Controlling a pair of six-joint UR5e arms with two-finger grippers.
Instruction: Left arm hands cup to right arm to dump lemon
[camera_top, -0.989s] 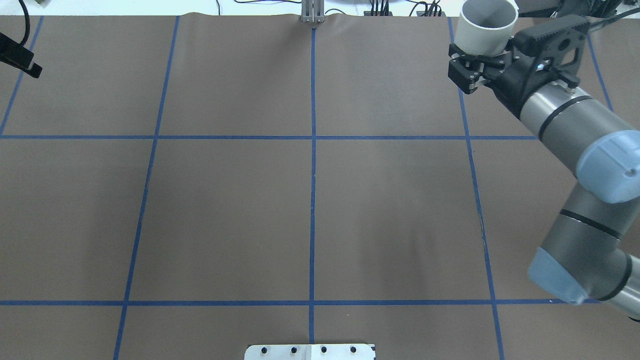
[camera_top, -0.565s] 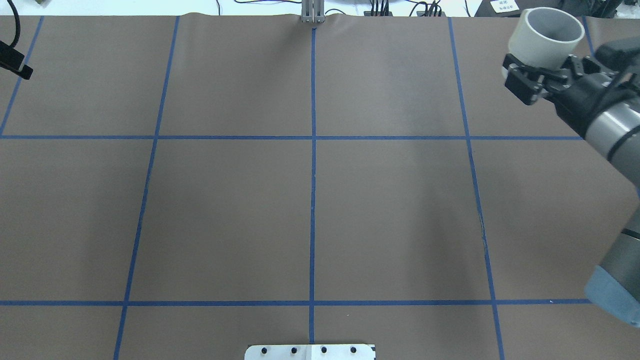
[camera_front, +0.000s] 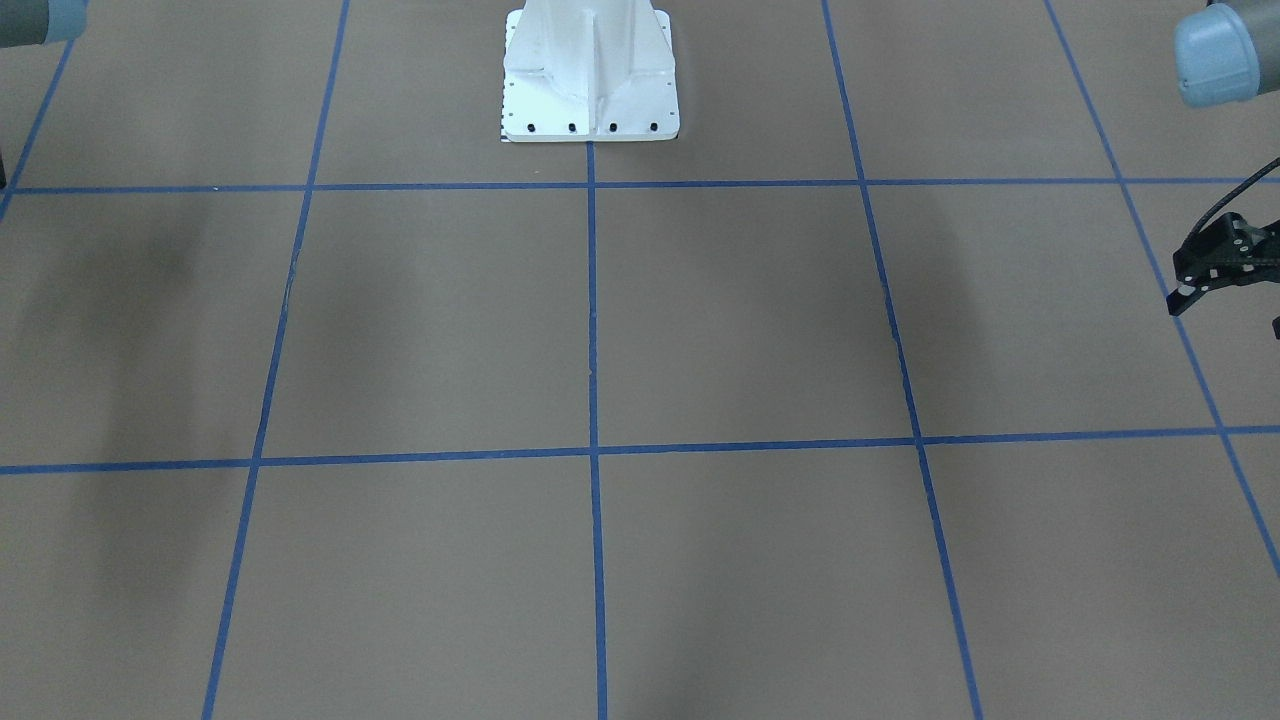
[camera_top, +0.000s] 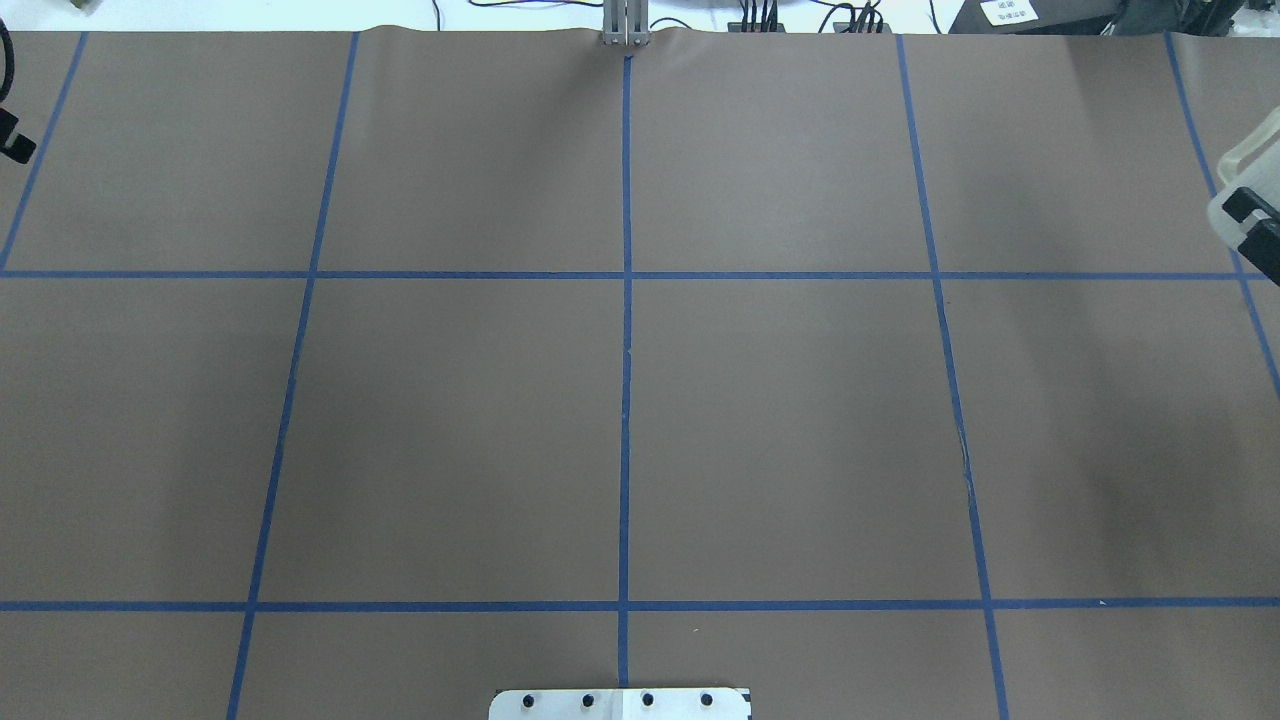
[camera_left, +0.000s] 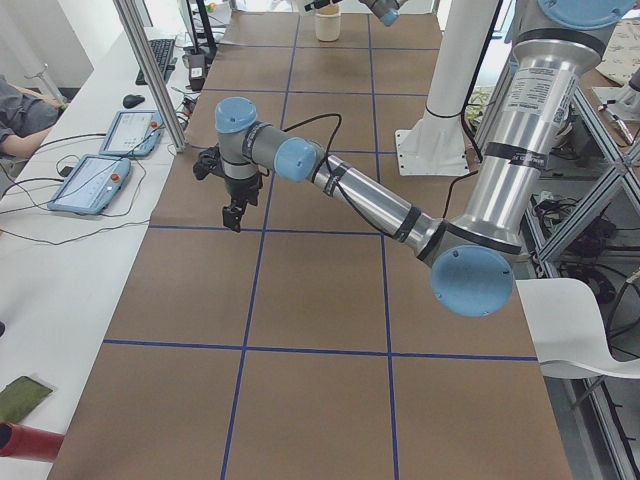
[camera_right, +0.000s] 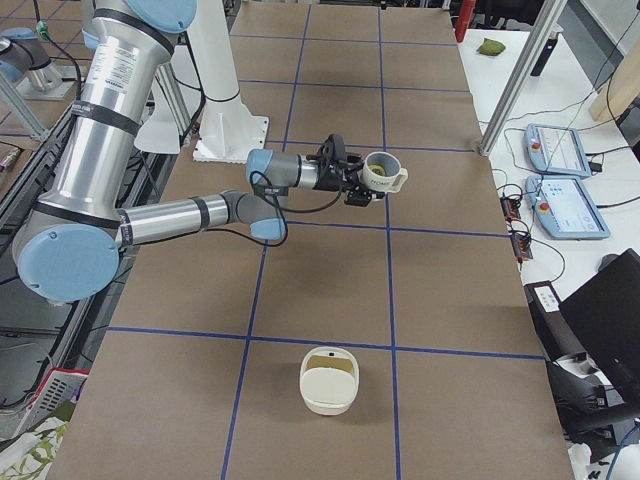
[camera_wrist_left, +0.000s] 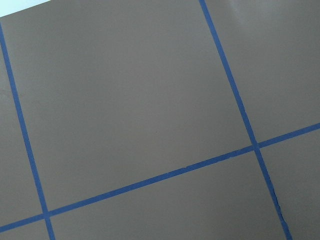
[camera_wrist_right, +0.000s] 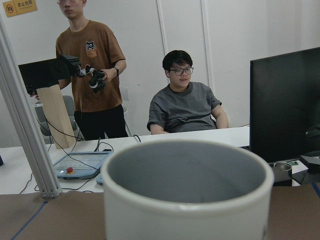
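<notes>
**Right arm** (camera_right: 200, 212): you see it stretched low and almost level over the tabletop (camera_top: 620, 400). The forearm and wrist reach toward your edge at the table's right end.

**Right gripper** (camera_right: 362, 183): closed on the cup (camera_right: 383, 172), its fingers clamped against the lower wall from the side.

**Cup**: upright with its mouth up, held clear above the tabletop. The loop handle is turned toward your edge. From overhead you catch only a sliver of it at the right border.

**Lemon** (camera_right: 381, 170): a yellow-green patch inside the cup's mouth, too small for you to make out any detail.

**Left arm** (camera_left: 370, 200): extended over the left end of the tabletop, with the wrist bent so the tool points straight down.

**Left gripper** (camera_left: 232, 212): hangs above the tabletop near your edge with nothing in it. Its fingers are parted wide.

**White container** (camera_right: 328, 380): stands on the tabletop toward its right end, well apart from the cup.

**Persons**: one standing (camera_wrist_right: 90, 75) and one seated (camera_wrist_right: 185, 100), beyond the tabletop's far edge in the right wrist view.
</notes>
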